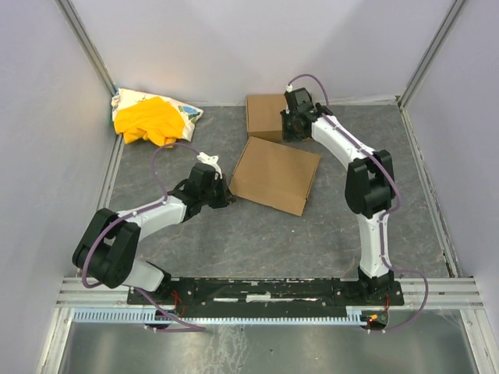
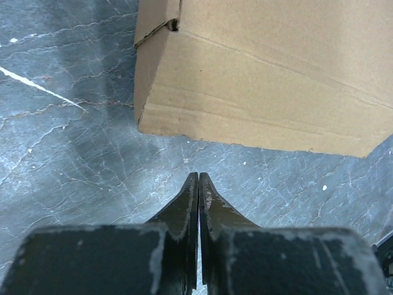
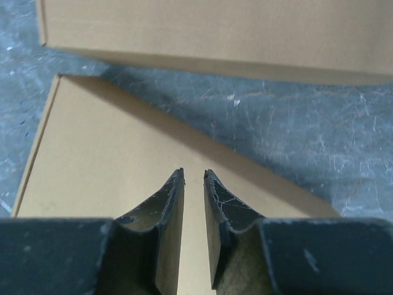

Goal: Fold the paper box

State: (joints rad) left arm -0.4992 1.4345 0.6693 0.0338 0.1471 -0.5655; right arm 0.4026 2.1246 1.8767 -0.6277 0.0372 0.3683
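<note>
The paper box [image 1: 274,175] lies in the middle of the table as a closed, flat brown rectangle, turned slightly askew. The left wrist view shows its side wall and a tucked corner seam [image 2: 264,80]. My left gripper [image 1: 228,196] is low at the box's left corner, a short way off it, shut and empty [image 2: 198,176]. My right gripper [image 1: 288,131] hangs over the back part of the box. In its wrist view the box top [image 3: 110,160] lies under the tips [image 3: 193,173]. Its jaws stand a little apart with nothing between them.
A second flat brown cardboard box [image 1: 263,113] sits just behind the paper box, with a narrow wedge of grey table between them [image 3: 215,31]. A yellow cloth bundle [image 1: 148,121] lies in the back left corner. Pale walls close off the back and both sides.
</note>
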